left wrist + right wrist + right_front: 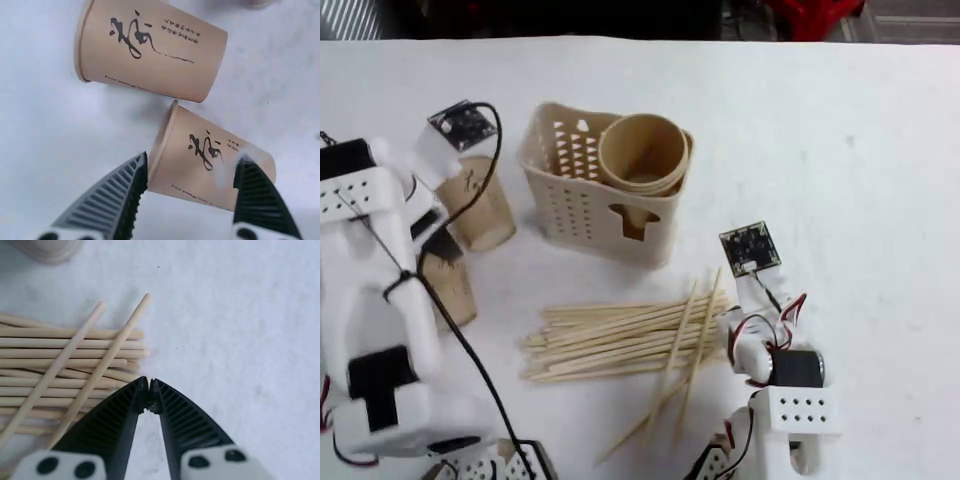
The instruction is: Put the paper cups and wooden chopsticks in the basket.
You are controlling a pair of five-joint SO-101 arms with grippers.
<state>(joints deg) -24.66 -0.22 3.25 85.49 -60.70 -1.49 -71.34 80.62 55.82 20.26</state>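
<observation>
A white-covered table (840, 150), seen from above, with a pale slotted basket (570, 215) near its middle and two robot arms working from the near edge. At least one paper cup (642, 150) already sits in the basket (a doubled rim suggests a second may be nested inside, though that cannot be confirmed). Two more cups are out on the table beside the left arm. In the left wrist view, the left gripper (192, 160) is spread wide around the nearer cup (210, 155), one finger by its rim and the other toward its base, with no grip closed on it. The farther cup (150, 47) lies just beyond, apart from the gripper. The wooden chopsticks (620, 340) lie in a loose pile in front of the basket, a few crossed over the rest, none visibly inside it. The right gripper (150, 385) rests at the end of the pile with its jaws pressed together and nothing visibly between them. By this showing the job is early: one cup or so is stowed, while two cups and the whole bundle are left.
</observation>
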